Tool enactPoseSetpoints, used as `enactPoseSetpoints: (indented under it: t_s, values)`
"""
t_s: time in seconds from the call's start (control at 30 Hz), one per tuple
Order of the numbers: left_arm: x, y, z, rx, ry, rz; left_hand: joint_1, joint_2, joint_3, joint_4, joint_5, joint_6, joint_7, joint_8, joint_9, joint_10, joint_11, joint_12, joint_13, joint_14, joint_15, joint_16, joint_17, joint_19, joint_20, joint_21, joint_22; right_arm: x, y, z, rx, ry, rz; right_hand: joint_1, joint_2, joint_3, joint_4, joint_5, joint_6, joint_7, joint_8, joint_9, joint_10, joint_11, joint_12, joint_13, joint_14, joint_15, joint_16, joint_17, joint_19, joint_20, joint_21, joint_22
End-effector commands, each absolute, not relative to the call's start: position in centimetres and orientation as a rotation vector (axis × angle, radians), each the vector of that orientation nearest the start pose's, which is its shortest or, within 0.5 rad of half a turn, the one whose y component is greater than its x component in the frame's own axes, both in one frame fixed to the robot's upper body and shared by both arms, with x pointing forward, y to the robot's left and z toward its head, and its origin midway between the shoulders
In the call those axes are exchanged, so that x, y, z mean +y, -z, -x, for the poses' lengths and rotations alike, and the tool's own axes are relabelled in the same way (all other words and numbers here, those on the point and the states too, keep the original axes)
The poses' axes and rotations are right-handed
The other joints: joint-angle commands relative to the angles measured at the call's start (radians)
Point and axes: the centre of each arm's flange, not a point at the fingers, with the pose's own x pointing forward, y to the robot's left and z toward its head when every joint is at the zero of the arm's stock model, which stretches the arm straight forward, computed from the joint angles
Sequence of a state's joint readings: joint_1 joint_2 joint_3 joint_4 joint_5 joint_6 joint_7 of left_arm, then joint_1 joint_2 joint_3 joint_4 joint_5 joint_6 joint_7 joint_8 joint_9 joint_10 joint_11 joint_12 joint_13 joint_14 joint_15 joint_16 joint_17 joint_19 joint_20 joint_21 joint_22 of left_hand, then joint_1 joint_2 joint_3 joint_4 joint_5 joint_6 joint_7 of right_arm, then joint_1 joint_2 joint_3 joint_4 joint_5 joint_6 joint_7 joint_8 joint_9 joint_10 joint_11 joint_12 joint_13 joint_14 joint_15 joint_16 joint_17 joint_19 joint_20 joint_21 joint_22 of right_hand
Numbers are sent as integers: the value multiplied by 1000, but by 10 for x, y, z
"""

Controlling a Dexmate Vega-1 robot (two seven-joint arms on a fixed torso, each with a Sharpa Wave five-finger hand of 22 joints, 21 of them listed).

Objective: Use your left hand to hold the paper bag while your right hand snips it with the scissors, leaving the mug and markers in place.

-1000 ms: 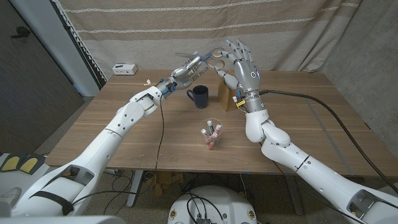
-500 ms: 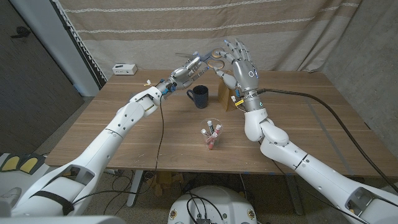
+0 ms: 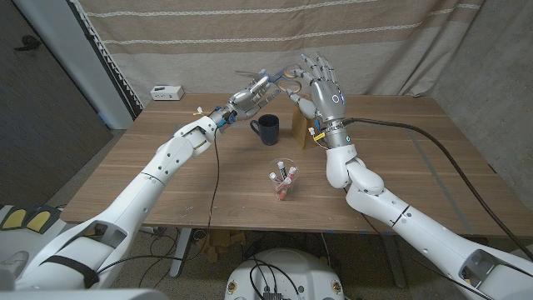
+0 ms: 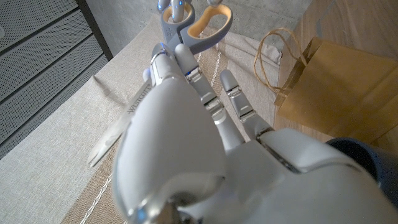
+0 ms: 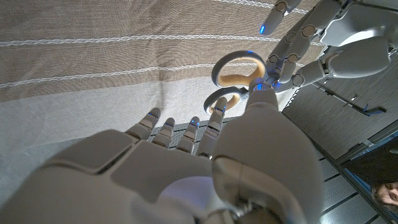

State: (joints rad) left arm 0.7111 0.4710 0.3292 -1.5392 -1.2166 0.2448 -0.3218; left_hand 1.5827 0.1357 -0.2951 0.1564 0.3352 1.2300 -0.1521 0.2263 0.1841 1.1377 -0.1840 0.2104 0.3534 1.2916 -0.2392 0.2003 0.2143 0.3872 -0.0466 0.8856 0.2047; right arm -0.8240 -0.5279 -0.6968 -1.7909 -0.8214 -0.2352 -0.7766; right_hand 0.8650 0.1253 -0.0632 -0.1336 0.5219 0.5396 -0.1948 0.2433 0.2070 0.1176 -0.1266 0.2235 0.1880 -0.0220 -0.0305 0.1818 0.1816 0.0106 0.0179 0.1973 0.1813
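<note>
- Little has shifted in a second: the right hand [image 3: 323, 86] has drifted slightly leftward, and both hands remain raised over the table's far side.
- Left hand [image 3: 250, 94] grips the scissors [image 4: 186, 25] by the blades, orange loops offered toward the right hand.
- Right hand's fingers are spread, holding nothing, its fingertips [image 5: 217, 107] just beside the loops.
- Paper bag [image 3: 303, 127] stands untouched just right of the mug [image 3: 266, 129]; the markers [image 3: 283, 181] sit nearer the robot in a cup.
- Thread thumb and finger through the loops before the left hand lets go, keeping the blades high above the mug.
</note>
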Motion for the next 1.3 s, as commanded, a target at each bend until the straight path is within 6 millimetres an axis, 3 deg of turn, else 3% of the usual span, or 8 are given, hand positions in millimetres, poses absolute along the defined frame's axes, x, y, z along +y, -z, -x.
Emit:
enactPoseSetpoints:
  t_s: [0.03, 0.23, 0.4, 0.77, 1.07, 1.3]
  values:
    - [180, -77, -611, -388, 882, 465, -21, 31, -2, 3, 2, 6, 4, 9, 3, 99, -26, 6, 4, 9, 0, 7, 2, -1, -103, 6, 1, -121, -42, -521, -1232, 589, 1062, 9, -1, -2, 2, 8, 4, 7, 2, 4, 5, 7, 4, 6, -2, -100, 1, 2, -2, 1, 3, 4]
    - [179, -76, -610, -382, 885, 462, -21, 31, -3, 3, 2, 6, 5, 9, 3, 101, -26, 6, 3, 10, 0, 7, 2, -1, -103, 6, 0, -121, -44, -522, -1219, 604, 1073, 11, 2, -1, 2, 8, 5, 9, 2, 4, 8, 9, 5, 6, -2, -97, 2, 2, 1, -1, 4, 3]
    - [180, -76, -611, -381, 882, 464, -20, 30, -3, 2, 1, 7, 3, 9, 3, 101, -26, 6, 3, 11, 0, 8, 2, -1, -103, 7, 0, -119, -44, -523, -1210, 613, 1079, 15, 5, 0, 2, 9, 6, 27, 1, 4, 12, 12, 7, 6, -4, -93, 1, 2, 3, -3, 5, 3]
    - [178, -73, -611, -356, 898, 460, -22, 30, -3, 2, 0, 6, 3, 9, 3, 104, -26, 7, 3, 15, 0, 9, 3, -1, -103, 9, 0, -114, -47, -529, -1220, 634, 1103, 24, 4, 0, -1, 11, -4, 23, -5, 3, 13, 14, 8, 6, -7, -93, 1, 1, 2, -4, 5, 3]
    - [176, -70, -612, -340, 901, 464, -21, 30, -3, 2, -1, 10, 5, 11, 3, 106, -26, 7, 3, 18, 1, 9, 3, -1, -105, 10, 0, -115, -51, -530, -1225, 662, 1126, 38, 1, 0, -5, 14, 8, 9, -3, 3, 54, -9, 24, 6, 1, -102, 5, 0, 10, -6, 8, 3]
    - [175, -68, -613, -328, 906, 462, -21, 29, -4, 2, -2, 10, 6, 11, 3, 107, -26, 7, 2, 19, 1, 9, 3, -1, -105, 11, -1, -114, -53, -528, -1217, 682, 1141, 51, 2, 3, -9, 17, 26, 20, 3, 3, 78, -14, 33, 6, 3, -101, 5, 0, 15, -5, 9, 3]
